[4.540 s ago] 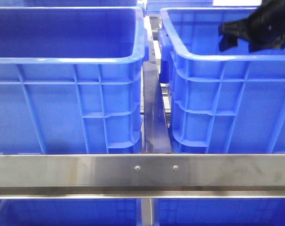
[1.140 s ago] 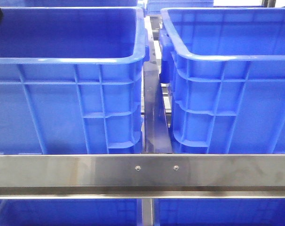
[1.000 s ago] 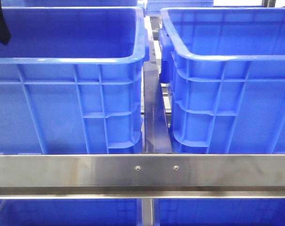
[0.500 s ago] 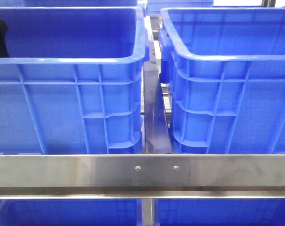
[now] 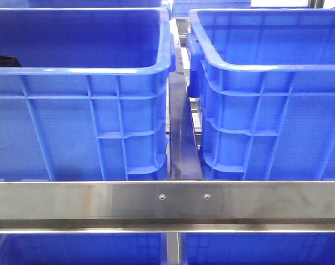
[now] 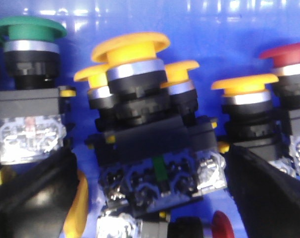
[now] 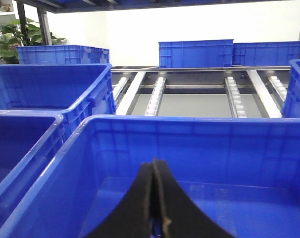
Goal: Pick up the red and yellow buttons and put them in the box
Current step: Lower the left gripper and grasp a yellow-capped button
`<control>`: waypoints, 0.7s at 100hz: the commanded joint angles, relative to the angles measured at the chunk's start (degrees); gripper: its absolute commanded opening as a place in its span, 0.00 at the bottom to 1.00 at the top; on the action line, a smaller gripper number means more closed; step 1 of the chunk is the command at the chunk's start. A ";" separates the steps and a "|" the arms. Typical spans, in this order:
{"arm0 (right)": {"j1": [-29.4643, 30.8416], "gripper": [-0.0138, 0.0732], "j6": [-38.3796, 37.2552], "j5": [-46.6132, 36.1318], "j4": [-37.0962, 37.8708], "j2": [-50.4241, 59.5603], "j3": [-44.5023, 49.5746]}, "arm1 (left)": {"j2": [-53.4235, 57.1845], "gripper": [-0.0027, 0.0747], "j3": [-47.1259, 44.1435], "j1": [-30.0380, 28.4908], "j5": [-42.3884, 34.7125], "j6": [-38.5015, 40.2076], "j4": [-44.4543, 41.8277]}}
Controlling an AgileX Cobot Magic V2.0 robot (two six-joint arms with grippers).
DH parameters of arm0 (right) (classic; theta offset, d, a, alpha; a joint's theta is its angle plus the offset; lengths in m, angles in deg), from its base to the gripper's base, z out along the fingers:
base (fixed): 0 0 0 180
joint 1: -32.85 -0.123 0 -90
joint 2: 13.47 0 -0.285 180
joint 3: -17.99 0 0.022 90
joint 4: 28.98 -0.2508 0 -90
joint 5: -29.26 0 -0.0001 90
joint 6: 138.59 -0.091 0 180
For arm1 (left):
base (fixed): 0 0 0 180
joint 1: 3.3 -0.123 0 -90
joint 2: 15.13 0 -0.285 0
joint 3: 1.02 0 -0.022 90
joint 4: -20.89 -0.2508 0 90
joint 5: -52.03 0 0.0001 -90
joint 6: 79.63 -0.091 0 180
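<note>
In the left wrist view, several push buttons lie on a blue crate floor. A yellow button with a black and clear block under it sits between my left gripper's fingers, which stand wide open on either side of it without touching. Another yellow button and a red button lie beside it. In the front view only a dark tip of the left arm shows inside the left crate. My right gripper is shut on nothing above a blue box whose floor looks bare.
A green button lies at one side of the pile, and a red cap and a yellow piece lie near the fingers. A steel rail crosses in front of the two crates. The right crate stands beside the left one. More crates stand behind on roller tracks.
The dark tip of the left arm has sunk lower into the left crate. The right arm, over the right crate 4.5 s ago, has left the front view.
</note>
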 commanded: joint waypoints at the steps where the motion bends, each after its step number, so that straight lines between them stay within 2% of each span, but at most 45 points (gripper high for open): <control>1: 0.07 0.08 0.52 0.44 -0.50 0.01 -1.53 | 2.55 0.74 1.82 -0.23 -3.74 0.41 0.20; 14: 0.07 0.08 0.52 0.44 -0.50 0.01 -1.53 | 2.55 0.65 1.82 -0.23 -4.17 0.41 0.20; 54: 0.07 0.08 0.52 0.32 -0.50 0.01 -1.53 | 2.69 0.16 1.82 -0.23 -5.32 0.41 0.20; 70: 0.07 0.08 0.52 0.32 -0.50 0.01 -1.53 | 5.14 0.05 1.82 -0.23 -4.29 0.41 0.20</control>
